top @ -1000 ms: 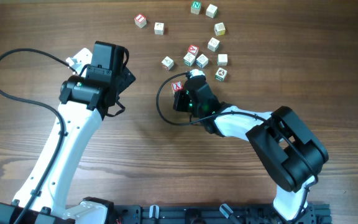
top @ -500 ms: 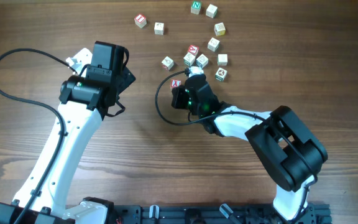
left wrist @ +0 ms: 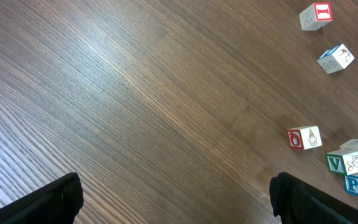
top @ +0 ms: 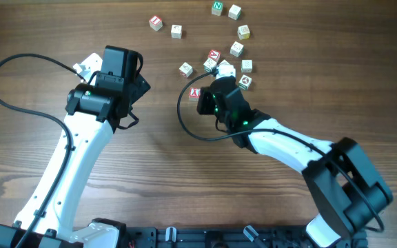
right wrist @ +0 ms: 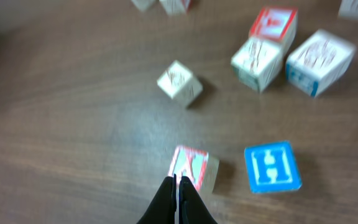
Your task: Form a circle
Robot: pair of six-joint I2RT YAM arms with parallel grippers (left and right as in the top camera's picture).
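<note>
Several small wooden cubes lie scattered at the back of the table, among them a red-faced one (top: 156,22), a green-faced one (top: 217,8) and a tight cluster (top: 224,67); they make no closed circle. A red-lettered cube (top: 194,94) sits apart, nearest the front. My right gripper (top: 200,101) is shut, and its tips (right wrist: 174,182) are raised well above that cube. A blue H cube (right wrist: 272,167) lies just to its right. My left gripper (left wrist: 176,200) hangs open over bare wood, left of the cubes, with nothing between its fingers (left wrist: 61,198).
The left wrist view shows several cubes along its right side, such as a red one (left wrist: 316,15) and one with a cone drawing (left wrist: 304,137). A black cable (top: 185,124) loops beside the right wrist. The table (top: 60,34) is wood-grain brown.
My right arm has swung its elbow out to the right and its wrist has shifted slightly up and right. The red-lettered cube has barely moved. The left arm has stayed still.
</note>
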